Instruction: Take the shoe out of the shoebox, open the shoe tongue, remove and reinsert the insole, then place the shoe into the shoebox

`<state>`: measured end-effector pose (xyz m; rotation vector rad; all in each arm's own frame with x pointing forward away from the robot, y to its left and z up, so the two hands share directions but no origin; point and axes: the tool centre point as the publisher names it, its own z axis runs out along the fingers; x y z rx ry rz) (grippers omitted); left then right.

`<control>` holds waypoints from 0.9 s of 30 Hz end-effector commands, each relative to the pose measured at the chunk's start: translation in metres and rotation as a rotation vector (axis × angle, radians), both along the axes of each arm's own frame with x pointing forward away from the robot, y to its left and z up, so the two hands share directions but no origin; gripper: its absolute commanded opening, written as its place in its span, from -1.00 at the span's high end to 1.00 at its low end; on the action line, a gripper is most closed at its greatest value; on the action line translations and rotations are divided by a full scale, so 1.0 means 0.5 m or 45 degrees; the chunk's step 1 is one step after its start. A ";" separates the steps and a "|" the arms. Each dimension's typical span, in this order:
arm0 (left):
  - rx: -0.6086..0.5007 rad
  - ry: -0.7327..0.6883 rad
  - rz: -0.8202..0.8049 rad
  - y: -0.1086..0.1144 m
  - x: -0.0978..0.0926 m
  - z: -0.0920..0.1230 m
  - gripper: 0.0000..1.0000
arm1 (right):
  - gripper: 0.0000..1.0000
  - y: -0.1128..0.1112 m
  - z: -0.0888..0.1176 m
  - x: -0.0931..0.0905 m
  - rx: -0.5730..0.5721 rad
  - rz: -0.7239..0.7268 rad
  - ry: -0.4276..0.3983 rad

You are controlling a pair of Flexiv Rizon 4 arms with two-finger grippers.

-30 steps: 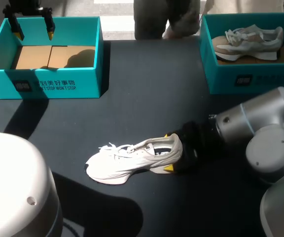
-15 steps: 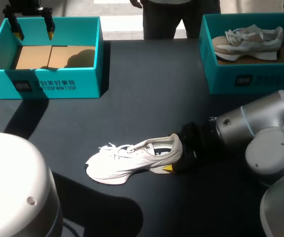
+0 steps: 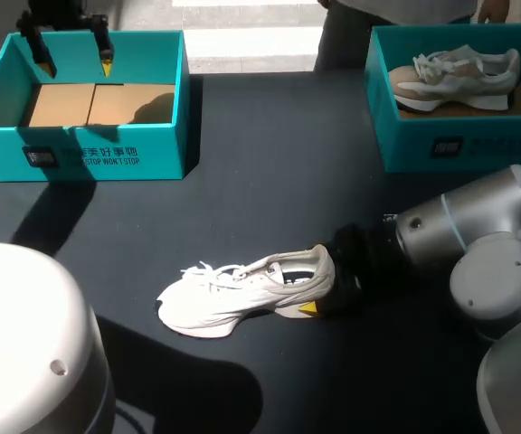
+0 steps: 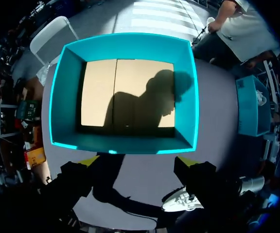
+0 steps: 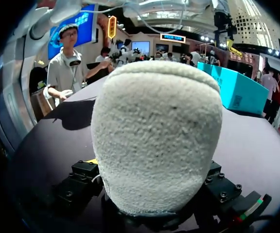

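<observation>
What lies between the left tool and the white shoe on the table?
The front wall of the empty shoebox, then bare table, seen in the head view.

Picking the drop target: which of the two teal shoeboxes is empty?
The left shoebox, the one by the left gripper: only its bare cardboard floor shows. The right shoebox holds a beige sneaker.

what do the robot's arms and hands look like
The right arm has rounded silver-grey joints with a thin blue seam ring, then a black wrist. The left arm shows as a big white rounded shell with one small bolt. Both are black and blocky with yellow tips: left hand, right hand.
</observation>
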<state>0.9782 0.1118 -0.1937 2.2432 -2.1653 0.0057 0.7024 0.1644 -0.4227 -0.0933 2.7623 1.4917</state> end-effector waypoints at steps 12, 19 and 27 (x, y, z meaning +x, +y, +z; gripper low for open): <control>-0.062 -0.086 0.115 -0.164 -0.240 0.009 -1.00 | 1.00 0.005 -0.009 -0.004 -0.004 -0.004 -0.001; 0.003 -0.061 0.146 -0.179 -0.259 0.002 -1.00 | 1.00 0.005 -0.009 -0.004 -0.004 -0.004 -0.001; 0.003 -0.061 0.146 -0.179 -0.259 0.002 -1.00 | 1.00 0.005 -0.009 -0.004 -0.004 -0.004 -0.001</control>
